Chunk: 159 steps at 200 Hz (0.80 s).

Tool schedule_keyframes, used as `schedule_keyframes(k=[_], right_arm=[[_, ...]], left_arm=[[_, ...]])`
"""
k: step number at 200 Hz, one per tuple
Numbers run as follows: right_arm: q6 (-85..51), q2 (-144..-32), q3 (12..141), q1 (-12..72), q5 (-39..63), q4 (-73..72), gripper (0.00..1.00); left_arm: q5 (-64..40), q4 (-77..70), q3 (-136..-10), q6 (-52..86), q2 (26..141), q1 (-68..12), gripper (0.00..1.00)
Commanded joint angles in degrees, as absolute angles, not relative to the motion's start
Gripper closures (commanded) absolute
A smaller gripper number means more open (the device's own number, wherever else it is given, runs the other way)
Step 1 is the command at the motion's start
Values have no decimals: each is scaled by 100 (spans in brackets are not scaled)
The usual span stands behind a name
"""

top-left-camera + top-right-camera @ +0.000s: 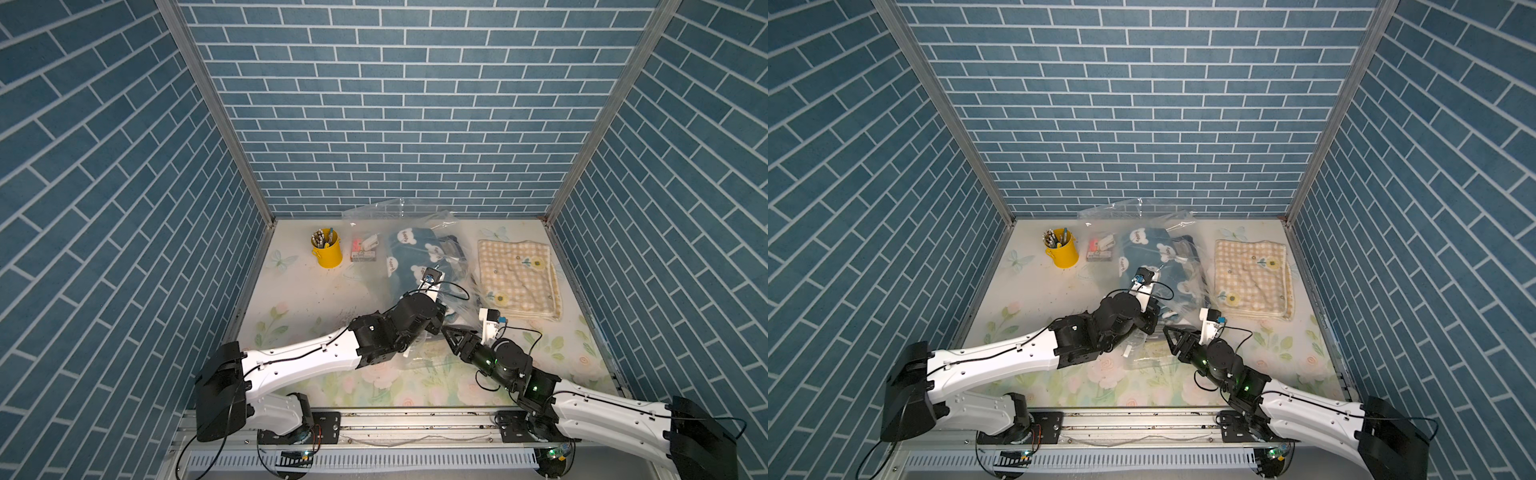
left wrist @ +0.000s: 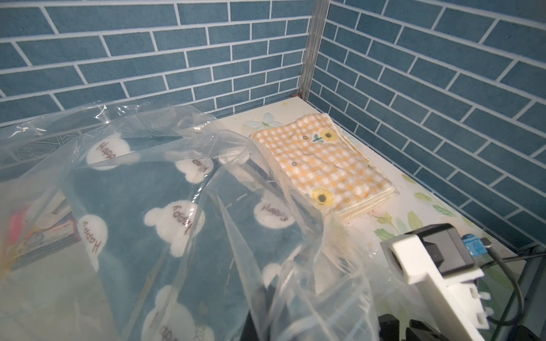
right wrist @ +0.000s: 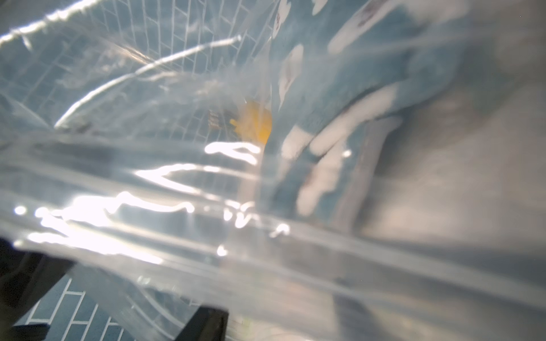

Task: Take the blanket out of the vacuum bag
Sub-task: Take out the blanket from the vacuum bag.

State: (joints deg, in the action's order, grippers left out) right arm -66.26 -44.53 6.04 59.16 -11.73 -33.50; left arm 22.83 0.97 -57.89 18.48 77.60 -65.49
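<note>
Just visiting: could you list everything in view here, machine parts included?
vacuum bag: one, clear, table's middle toward the back wall
blanket: one, blue with white bears, inside the bag
folded cloth: one, yellow-and-white check with sunflowers, right of the bag
pen cup: one, yellow, back left, holding pens
small packet: one, pink and white, between cup and bag
table: one, pale floral
walls: three, blue brick
left gripper: one, black, shut, at the bag's near end
right gripper: one, black, open, beside it

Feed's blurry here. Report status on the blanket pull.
Left gripper shut, right gripper open, both at vacuum bag near edge. Blanket inside. Checked towel alongside.
</note>
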Motion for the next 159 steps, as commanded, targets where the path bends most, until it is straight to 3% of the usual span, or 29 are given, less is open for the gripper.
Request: schedule_keyframes(k=[1,57,83,159], right_arm=[[-6484,-4289,766,5798,-1322,-3350,42],[-6397,-5100,1033,5709,-864,-3761,43],[-7049,-5393,794,5707,-973,-4623,51],[-7554,-5464,563,5826,-1445,-4857,51]], left_arm=[[2364,-18,-5950,1856,7783,-6548,100],[2364,-107,-5977,1855,7857,-6548,100],[2372,-132,-5948,1886,7851,-6546,100],[2395,-299,-5858,1869,7729,-6547,100]])
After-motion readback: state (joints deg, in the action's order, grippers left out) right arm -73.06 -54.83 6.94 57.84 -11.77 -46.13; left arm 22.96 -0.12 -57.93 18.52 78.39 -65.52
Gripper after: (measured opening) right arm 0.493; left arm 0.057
